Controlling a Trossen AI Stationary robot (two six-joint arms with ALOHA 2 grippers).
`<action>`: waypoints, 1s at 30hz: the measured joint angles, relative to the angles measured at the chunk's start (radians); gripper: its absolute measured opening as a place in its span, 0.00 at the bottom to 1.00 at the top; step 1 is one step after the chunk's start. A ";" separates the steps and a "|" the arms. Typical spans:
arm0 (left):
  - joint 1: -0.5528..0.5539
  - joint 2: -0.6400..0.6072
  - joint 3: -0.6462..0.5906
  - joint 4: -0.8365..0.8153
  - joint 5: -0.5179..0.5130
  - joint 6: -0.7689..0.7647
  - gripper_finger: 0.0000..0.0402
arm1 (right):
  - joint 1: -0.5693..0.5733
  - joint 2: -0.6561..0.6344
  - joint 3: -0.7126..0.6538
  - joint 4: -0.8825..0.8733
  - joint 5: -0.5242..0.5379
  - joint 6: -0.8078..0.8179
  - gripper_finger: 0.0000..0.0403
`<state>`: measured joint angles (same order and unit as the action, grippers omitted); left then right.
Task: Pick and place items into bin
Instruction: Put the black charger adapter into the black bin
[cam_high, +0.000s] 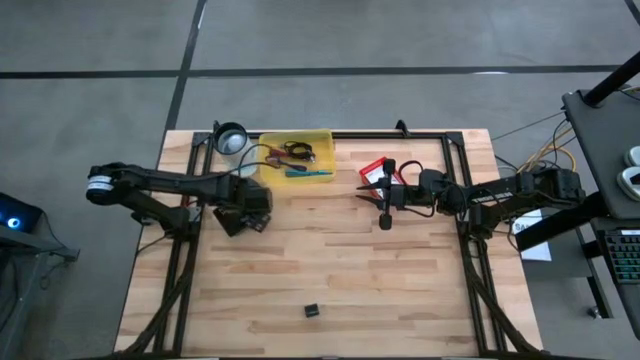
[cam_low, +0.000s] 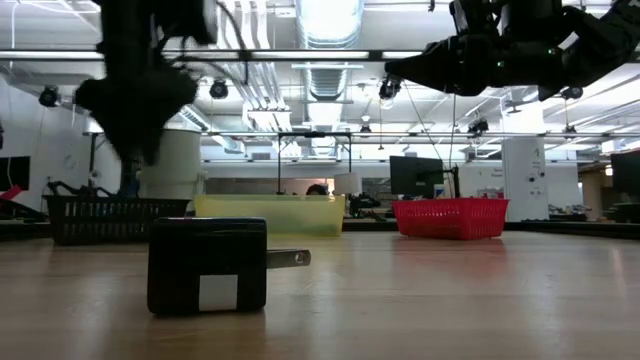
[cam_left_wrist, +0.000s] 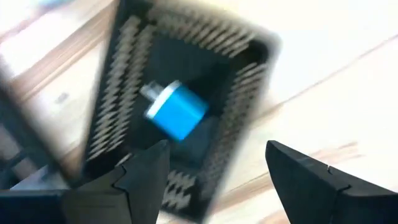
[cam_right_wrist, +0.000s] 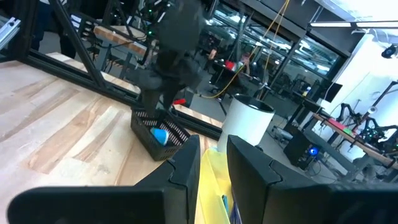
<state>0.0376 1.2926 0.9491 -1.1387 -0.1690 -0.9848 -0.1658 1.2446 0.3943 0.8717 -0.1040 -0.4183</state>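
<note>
Left claw (cam_left_wrist: 214, 171) gapes above blue piece (cam_left_wrist: 175, 111) in black basket (cam_left_wrist: 249, 93).

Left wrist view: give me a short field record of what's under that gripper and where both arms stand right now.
left gripper: open, holding nothing, over the black basket
basket contents: blue block with a silver end, lying inside
basket location: left side of the table, beside the yellow bin
right gripper: raised near the red basket, nothing seen in it
still on table: small black cube, near the front edge
</note>
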 joint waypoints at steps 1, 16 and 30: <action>-0.006 0.002 0.018 0.036 0.000 0.011 0.62 | 0.000 0.000 0.000 0.000 0.000 0.000 0.17; -0.281 0.175 0.135 0.798 0.037 0.495 0.62 | 0.000 0.000 0.000 -0.006 0.000 -0.003 0.17; -0.450 0.558 0.498 0.439 0.036 0.266 0.62 | 0.000 0.000 0.000 -0.007 0.000 -0.008 0.17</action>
<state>-0.4122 1.8507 1.4474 -0.7001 -0.1329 -0.7184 -0.1658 1.2446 0.3945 0.8642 -0.1040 -0.4262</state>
